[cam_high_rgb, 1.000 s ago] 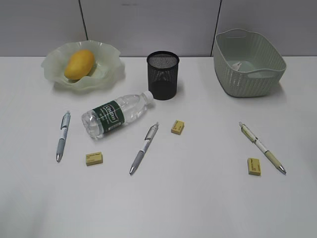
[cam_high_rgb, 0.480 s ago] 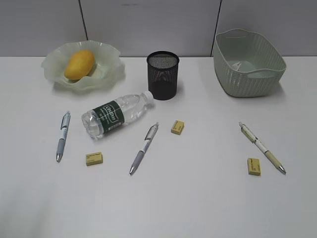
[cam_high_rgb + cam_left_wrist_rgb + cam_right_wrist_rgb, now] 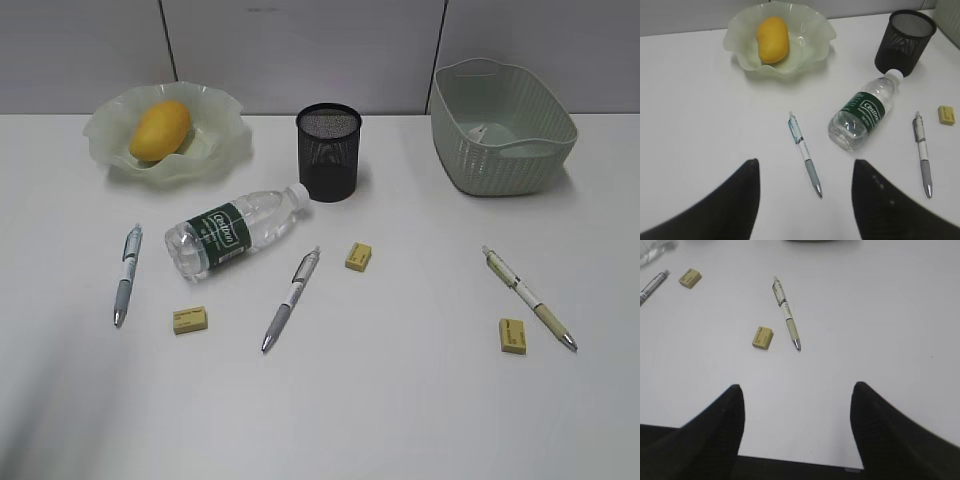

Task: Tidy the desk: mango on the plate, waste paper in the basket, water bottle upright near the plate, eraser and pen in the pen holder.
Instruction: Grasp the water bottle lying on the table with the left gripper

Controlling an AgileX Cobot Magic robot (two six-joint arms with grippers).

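Along the bottom edge of each wrist view, two dark matte fingers frame bare tabletop: the left gripper (image 3: pixel 805 200) and the right gripper (image 3: pixel 797 432) both stand wide apart with nothing between them.

Lower in the exterior view, on the smooth white desk (image 3: pixel 400 400), lie three flat yellow erasers: the left eraser (image 3: pixel 189 319), the middle eraser (image 3: pixel 359 256) and the right eraser (image 3: pixel 513 335). Each has dark print too small to read. Three slim pens lie apart from them: the left pen (image 3: pixel 125 274) and the middle pen (image 3: pixel 291 298), both grey and white, and the right pen (image 3: pixel 528 296), white and olive.

At mid-frame the clear plastic water bottle (image 3: pixel 235 231) lies on its side, white cap touching or just short of the pen holder (image 3: pixel 328 152), a black wire-mesh cylinder. The dark green label carries white lettering, not clearly legible.

At upper left, the smooth yellow-orange mango (image 3: pixel 160 129) rests in the translucent pale-green plate (image 3: pixel 225 140) with a wavy rim. At upper right stands the pale-green basket (image 3: pixel 500 165) with woven-textured sides; the crumpled white waste paper (image 3: pixel 480 132) lies inside.
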